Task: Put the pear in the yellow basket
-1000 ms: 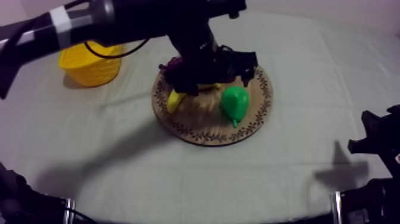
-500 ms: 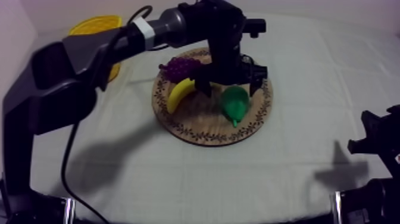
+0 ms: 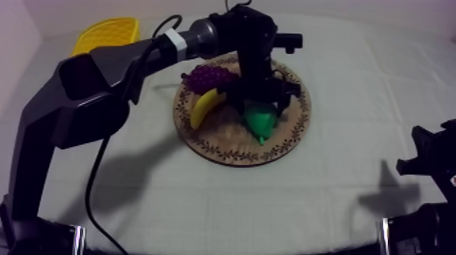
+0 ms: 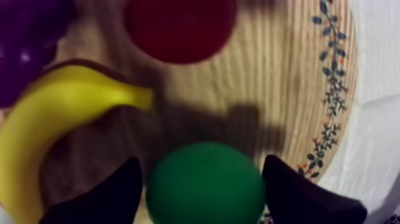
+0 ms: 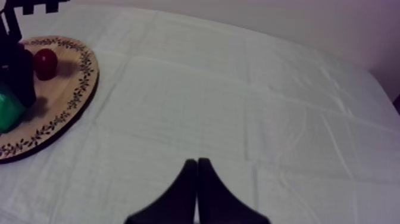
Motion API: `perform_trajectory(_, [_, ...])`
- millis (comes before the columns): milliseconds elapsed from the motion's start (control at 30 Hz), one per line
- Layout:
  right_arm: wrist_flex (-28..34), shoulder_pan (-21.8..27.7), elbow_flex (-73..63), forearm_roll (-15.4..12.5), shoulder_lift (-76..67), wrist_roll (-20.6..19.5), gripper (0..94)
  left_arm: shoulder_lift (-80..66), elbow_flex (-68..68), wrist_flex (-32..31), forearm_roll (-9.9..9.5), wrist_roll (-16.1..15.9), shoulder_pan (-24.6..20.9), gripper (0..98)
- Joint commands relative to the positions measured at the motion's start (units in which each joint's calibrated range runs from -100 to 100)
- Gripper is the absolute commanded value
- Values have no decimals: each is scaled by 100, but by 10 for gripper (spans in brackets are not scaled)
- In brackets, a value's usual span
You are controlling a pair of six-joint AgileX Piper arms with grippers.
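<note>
Pear (image 3: 260,119) lies on the round wooden board (image 3: 231,146) at the middle of the clothed table (image 3: 326,197), well apart from the yellow basket (image 3: 108,34) at the far left. My left gripper (image 4: 202,164) is low over the pear, its black fingers (image 4: 101,196) spread to either side, just beside its skin; my right gripper (image 5: 196,162) hangs over bare cloth, fingers pressed together. A banana (image 3: 205,106), grapes (image 3: 207,76) and a small red fruit (image 5: 46,62) share the board.

A creased grey-white cloth (image 3: 339,197) covers the table (image 3: 380,81) under dim light, soft shadows (image 3: 142,173) pooling on the fabric; a plain pale wall (image 5: 268,18) rises behind it.
</note>
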Motion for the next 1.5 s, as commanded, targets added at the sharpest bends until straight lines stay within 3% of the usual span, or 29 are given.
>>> perform_trajectory(0, [2,0,3,-1,1,-1,3,-3,61,2,-7,-5,7,665])
perform_trajectory(167, [2,0,3,-1,1,-2,3,-134,244,2,-157,8,51,614])
perform_trajectory(433, [2,0,3,-1,1,-1,3,-1490,979,2,-592,145,-20,591])
perform_trajectory(633, [2,0,3,-1,1,-1,3,-3230,1927,2,-899,238,-566,596])
perform_trajectory(833, [2,0,3,-1,1,-1,3,-4152,2366,2,-1120,63,-1367,594])
perform_trajectory(1100, [2,0,3,-1,1,-1,3,-4134,2444,0,-1235,-111,-2221,595])
perform_trajectory(1467, [2,0,3,-1,1,-1,3,-3069,2433,-12,-1267,-73,-2830,594])
